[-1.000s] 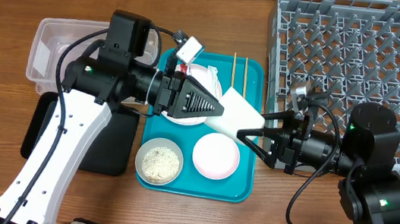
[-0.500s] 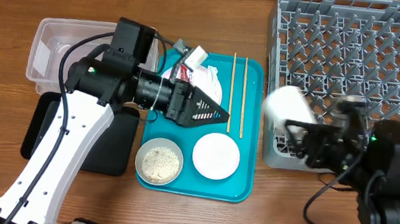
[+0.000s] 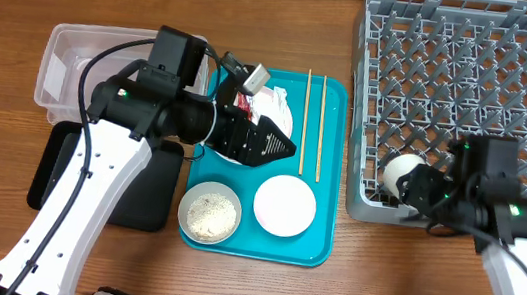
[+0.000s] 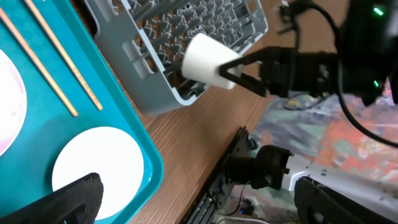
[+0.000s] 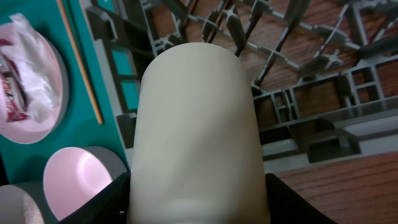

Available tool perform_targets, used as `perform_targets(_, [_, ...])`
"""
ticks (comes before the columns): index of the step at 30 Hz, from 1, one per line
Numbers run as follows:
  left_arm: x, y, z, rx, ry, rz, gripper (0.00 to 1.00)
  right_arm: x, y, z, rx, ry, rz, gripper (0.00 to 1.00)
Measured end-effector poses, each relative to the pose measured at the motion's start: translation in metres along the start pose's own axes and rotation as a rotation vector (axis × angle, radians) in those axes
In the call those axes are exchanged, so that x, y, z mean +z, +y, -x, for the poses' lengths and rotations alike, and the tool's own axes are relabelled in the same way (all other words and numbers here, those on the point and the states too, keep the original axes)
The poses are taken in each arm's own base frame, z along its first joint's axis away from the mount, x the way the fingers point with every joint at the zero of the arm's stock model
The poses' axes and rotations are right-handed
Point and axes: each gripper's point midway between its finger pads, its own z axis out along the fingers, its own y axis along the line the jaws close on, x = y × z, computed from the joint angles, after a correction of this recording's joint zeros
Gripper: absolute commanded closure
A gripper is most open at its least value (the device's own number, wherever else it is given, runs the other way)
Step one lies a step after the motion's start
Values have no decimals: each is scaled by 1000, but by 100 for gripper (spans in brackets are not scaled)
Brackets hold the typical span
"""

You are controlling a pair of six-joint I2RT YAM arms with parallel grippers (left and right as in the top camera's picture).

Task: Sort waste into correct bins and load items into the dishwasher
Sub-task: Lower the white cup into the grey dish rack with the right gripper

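My right gripper (image 3: 412, 182) is shut on the small white cup (image 3: 402, 173), holding it end down and a little tilted over the front-left corner of the grey dishwasher rack (image 3: 473, 83). The cup (image 5: 199, 124) fills the right wrist view between both black fingers (image 5: 102, 205). My left gripper (image 3: 288, 149) hangs open and empty above the teal tray (image 3: 317, 247). On that tray lie the plate (image 3: 282, 120) with the red wrapper (image 3: 245, 101) and white paper (image 3: 275, 103), two chopsticks (image 3: 321, 124), the pink bowl (image 3: 285, 206) and the metal bowl of rice (image 3: 210, 214).
The clear tub (image 3: 78, 59) and the black tray (image 3: 50, 177) sit to the left, partly under my left arm. The left wrist view shows the table's front edge (image 4: 205, 149) past the teal tray and the rack's corner (image 4: 180, 93).
The left gripper opened and moved lower. The right arm carried the cup rightward to the rack's front-left corner.
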Motion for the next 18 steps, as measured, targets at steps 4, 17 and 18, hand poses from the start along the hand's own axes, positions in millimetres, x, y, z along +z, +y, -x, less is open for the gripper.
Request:
perform_targets(4, [9, -3, -5, 23, 26, 21, 0, 13, 2, -8, -3, 84, -18, 19])
perform_targets(17, [45, 12, -39, 94, 141, 372, 4, -42, 35, 41, -47, -97, 65, 8])
perform_targets(18, [47, 15, -41, 102, 141, 404, 5, -48, 37, 41, -51, -115, 78, 8])
